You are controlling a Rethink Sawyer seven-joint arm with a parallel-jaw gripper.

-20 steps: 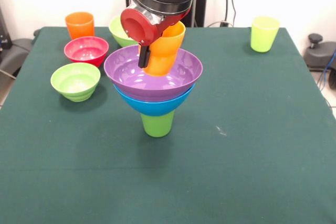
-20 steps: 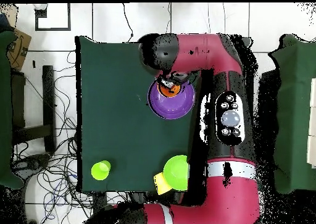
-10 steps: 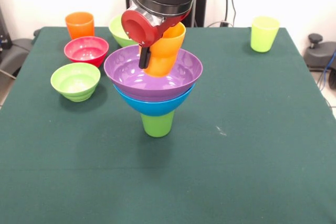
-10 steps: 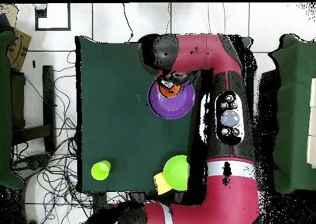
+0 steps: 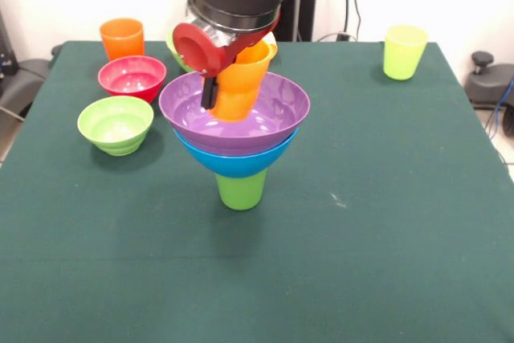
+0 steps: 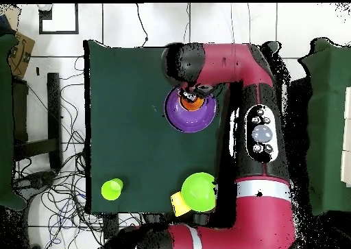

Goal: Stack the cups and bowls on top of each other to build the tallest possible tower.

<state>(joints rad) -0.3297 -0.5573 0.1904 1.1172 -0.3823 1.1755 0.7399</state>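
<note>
Covering nearly the whole scene, the green table (image 5: pixel 385 198) carries a tower at its middle: the wide purple bowl (image 5: pixel 277 114) nests in the blue bowl (image 5: pixel 233 165), and both balance on an upright green cup (image 5: pixel 240 189) whose base is far narrower than either bowl. To the left stand the small lime bowl (image 5: pixel 115 124) and the red bowl (image 5: pixel 132 76), with a second lime bowl (image 5: pixel 181 54) partly hidden behind the arm, an orange cup (image 5: pixel 122 38) at the far left and a yellow-green cup (image 5: pixel 404 51) well apart at the far right. Smallest in play is the orange-yellow cup (image 5: pixel 239 86), tilted, its bottom down inside the purple bowl, gripped at the rim by the gripper (image 5: pixel 218 79); one dark finger lies against its outer wall, the other probably inside, though that is hidden. The risk is the narrow footing: any sideways drag or off-centre push while seating or releasing the cup could tip the bowls off the green cup.
</note>
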